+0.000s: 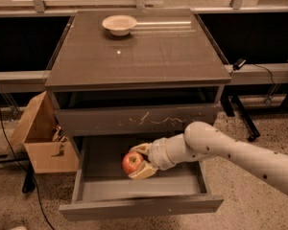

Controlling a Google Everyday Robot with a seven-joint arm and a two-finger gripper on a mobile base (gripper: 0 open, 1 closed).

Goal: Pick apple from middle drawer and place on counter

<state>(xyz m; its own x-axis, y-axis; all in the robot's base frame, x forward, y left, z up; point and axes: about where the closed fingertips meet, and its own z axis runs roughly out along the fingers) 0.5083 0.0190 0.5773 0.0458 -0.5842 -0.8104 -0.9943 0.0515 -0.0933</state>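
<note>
claw [136, 162] grips apple [132, 162] above mid drawer [139, 189]

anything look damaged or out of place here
Only the drawer front above the open middle drawer stands out: pale scratch marks run across its middle. Nothing else looks spilled or askew. The claw is above the middle drawer, closed on the apple.
</note>
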